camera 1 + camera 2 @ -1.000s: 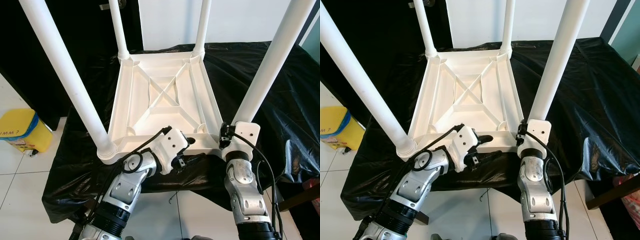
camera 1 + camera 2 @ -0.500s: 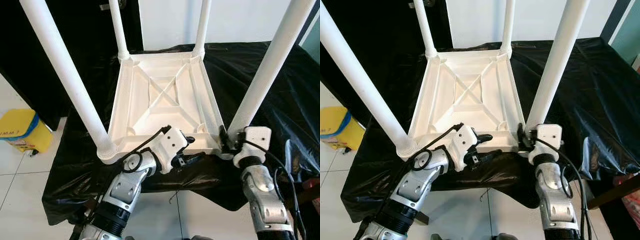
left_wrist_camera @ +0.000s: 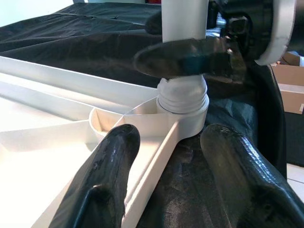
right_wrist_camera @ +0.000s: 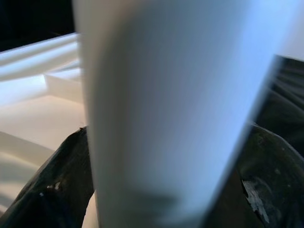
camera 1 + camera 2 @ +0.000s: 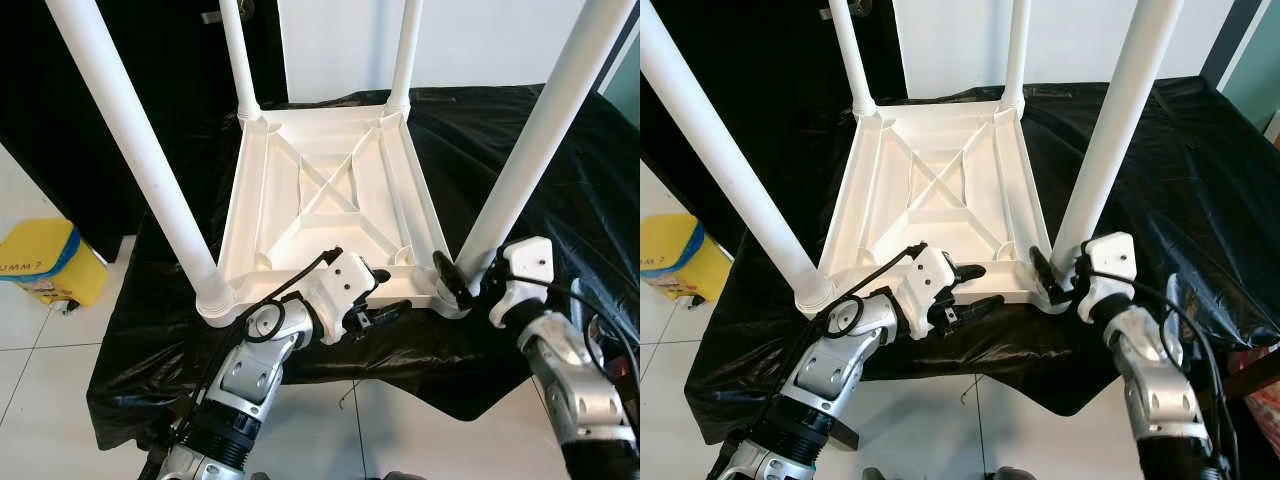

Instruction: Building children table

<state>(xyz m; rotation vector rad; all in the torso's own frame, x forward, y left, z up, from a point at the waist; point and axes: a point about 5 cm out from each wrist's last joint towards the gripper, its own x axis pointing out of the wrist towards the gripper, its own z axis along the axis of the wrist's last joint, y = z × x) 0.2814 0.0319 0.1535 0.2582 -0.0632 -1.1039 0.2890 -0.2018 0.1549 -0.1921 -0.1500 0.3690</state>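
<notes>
White table (image 5: pixel 325 195) upside down on black cloth (image 5: pixel 560 160), four legs up. Right gripper (image 5: pixel 462 285) clamps base of near right leg (image 5: pixel 530 140). Left gripper (image 5: pixel 380 298) spread apart, straddling table's near rim, gripping nothing

A white children's table (image 5: pixel 940 200) lies upside down at the centre of the frame on a desk draped in black sheeting (image 5: pixel 1160 170), its four white legs rising toward the top edge. At lower right, the right gripper (image 5: pixel 1055 280) sits at the base of the near right leg (image 5: pixel 1110 130), fingers either side of it. At lower centre, the left gripper (image 5: pixel 975 290) straddles the table's near rim with fingers parted. A yellow bin (image 5: pixel 670 255) stands on the tiled floor at the left edge.
</notes>
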